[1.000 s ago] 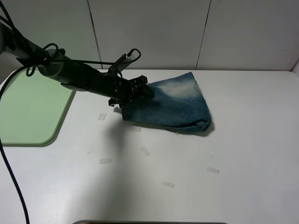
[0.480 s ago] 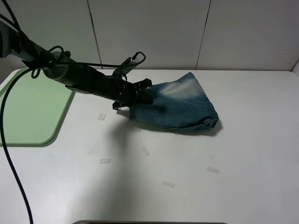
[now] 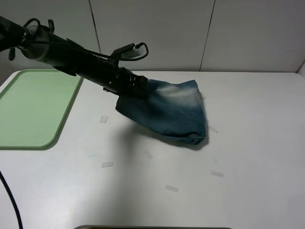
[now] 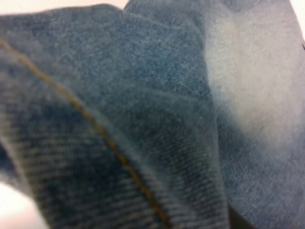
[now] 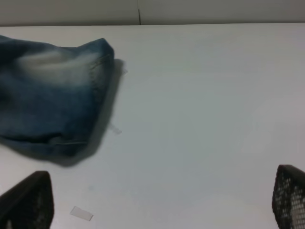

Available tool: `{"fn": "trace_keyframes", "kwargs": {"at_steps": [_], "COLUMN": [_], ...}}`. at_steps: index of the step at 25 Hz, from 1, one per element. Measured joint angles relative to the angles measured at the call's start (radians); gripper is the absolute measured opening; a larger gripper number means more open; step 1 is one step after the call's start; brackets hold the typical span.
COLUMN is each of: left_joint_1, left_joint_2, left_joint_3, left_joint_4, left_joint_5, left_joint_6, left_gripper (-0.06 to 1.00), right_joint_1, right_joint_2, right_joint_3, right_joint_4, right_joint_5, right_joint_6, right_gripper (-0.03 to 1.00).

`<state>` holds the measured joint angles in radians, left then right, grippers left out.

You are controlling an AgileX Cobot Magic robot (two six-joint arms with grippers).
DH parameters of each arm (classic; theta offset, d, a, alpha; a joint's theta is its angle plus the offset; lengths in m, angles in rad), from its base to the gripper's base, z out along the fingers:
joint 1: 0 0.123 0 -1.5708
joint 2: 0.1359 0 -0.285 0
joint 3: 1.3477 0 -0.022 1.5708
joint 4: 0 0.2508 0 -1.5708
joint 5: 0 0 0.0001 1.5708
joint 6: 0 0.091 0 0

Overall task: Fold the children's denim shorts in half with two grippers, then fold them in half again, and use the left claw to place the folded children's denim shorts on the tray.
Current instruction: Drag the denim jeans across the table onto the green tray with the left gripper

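Note:
The children's denim shorts are folded into a small blue bundle with a pale faded patch. My left claw is shut on the bundle's left edge and holds that edge above the white table. The bundle's lower right corner hangs down close to the table. In the left wrist view denim fills the picture and hides the fingers. The pale green tray lies at the far left, apart from the shorts. In the right wrist view the shorts show beyond my right gripper, whose fingertips stand wide apart and empty.
Several small tape marks lie on the table, such as one near the tray and one in front. A white panelled wall stands behind the table. My right arm is out of the exterior high view.
My left arm has risen and pulled back to the left with the shorts' edge in its claw. The bundle has tilted up off the table and shifted left.

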<state>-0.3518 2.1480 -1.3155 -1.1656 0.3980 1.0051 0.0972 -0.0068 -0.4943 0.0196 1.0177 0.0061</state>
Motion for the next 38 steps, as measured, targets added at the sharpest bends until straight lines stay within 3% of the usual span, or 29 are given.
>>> {"fn": "trace_keyframes", "kwargs": {"at_steps": [4, 13, 17, 24, 30, 38], "left_joint_1": [0.035, 0.098, 0.122, 0.135, 0.184, 0.286], "left_joint_2": [-0.053, -0.114, -0.14, -0.198, -0.206, -0.206], "left_joint_3": [-0.003, -0.003, -0.003, -0.003, -0.003, -0.003], "left_joint_4": [0.274, 1.057, 1.322, 1.602, 1.738, 1.86], "left_joint_5": [0.001, 0.07, 0.13, 0.198, 0.253, 0.239], "left_joint_6": [-0.169, -0.653, -0.82, -0.94, -1.01, -1.137], "left_gripper": [0.13, 0.13, 0.13, 0.13, 0.13, 0.13], "right_joint_1": [0.0, 0.0, 0.0, 0.0, 0.0, 0.0], "right_joint_2": [0.0, 0.0, 0.0, 0.0, 0.0, 0.0], "right_joint_3": [0.0, 0.0, 0.0, 0.0, 0.0, 0.0], "right_joint_4": [-0.001, -0.001, -0.001, -0.001, -0.001, -0.001], "right_joint_5": [0.0, 0.0, 0.0, 0.0, 0.0, 0.0], "right_joint_6": [0.0, 0.0, 0.0, 0.0, 0.0, 0.0], "right_gripper": [0.69, 0.69, 0.69, 0.69, 0.69, 0.69]}}
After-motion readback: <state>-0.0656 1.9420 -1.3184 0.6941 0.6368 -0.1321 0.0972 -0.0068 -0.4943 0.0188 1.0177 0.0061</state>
